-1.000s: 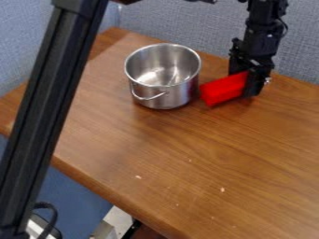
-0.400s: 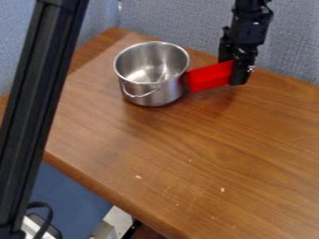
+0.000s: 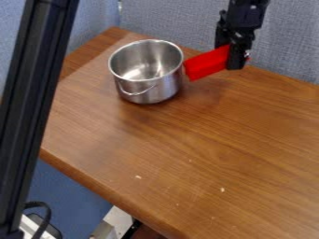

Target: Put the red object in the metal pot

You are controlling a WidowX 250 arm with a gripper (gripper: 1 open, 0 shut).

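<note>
Wooden table — gray fabric partition behind

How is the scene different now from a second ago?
The tool, gripping the red rectangular block, has lifted it off the table toward the back. The round shiny steel pot has shifted slightly to the picture's left. The brown wooden table looks unchanged.

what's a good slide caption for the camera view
Robot gripper holding a red block beside a metal pot on a wooden table.
</note>
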